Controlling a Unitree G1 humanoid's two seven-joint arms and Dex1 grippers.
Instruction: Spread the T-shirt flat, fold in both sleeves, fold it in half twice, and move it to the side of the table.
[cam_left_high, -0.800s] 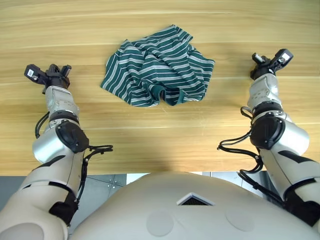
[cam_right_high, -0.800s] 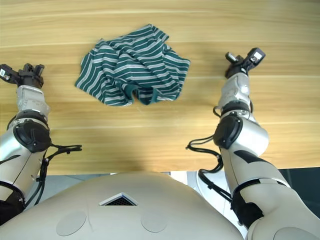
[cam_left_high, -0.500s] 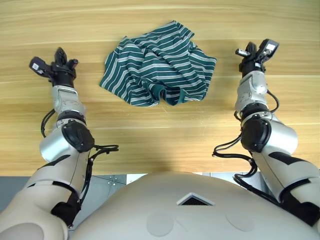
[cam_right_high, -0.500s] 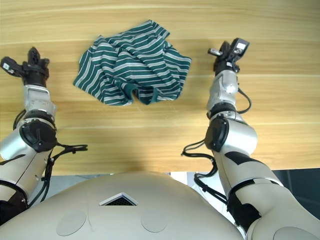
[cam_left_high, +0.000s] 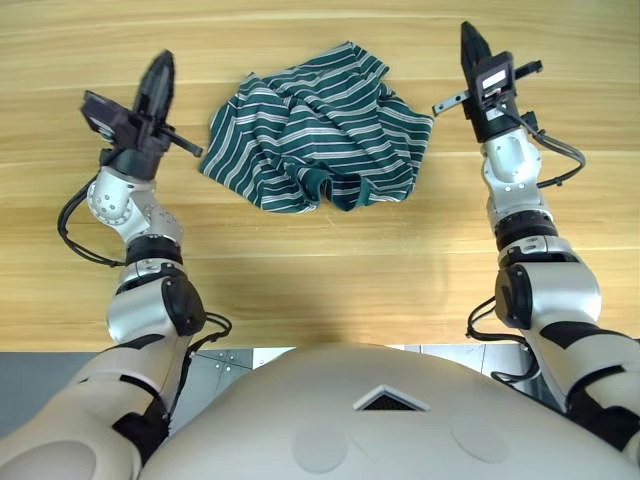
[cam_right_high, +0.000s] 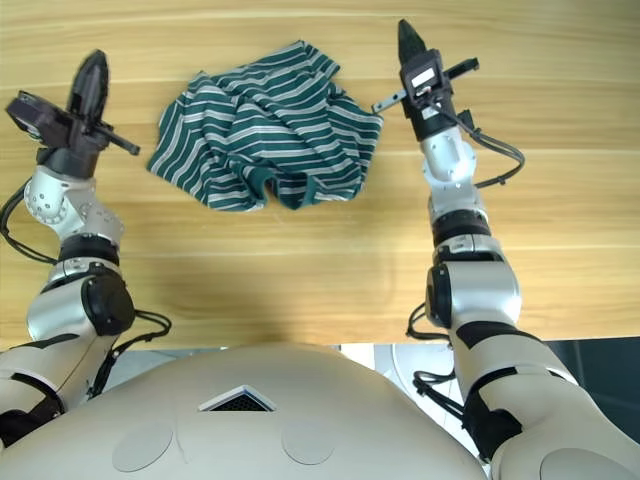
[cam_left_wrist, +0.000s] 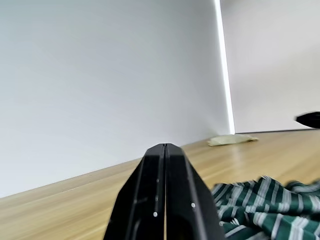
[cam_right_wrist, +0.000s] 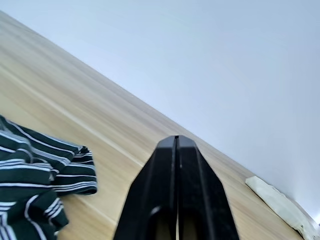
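Spreading not yet begun: crumpled green-and-white striped fabric T-shirt (cam_left_high: 318, 135) untouched.
Flanked by left gripper (cam_left_high: 162, 68) and right gripper (cam_left_high: 468, 38), both pinched closed, empty; next: open, grab edges.

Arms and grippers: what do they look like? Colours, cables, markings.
The left arm and right arm have silver-grey shells with black joints; thin black cables loop outside them at wrist and elbow. The left gripper and right gripper are black, each with two slim fingers tapering to a point. The right one carries a pale label; the left's fingers show small white dots.
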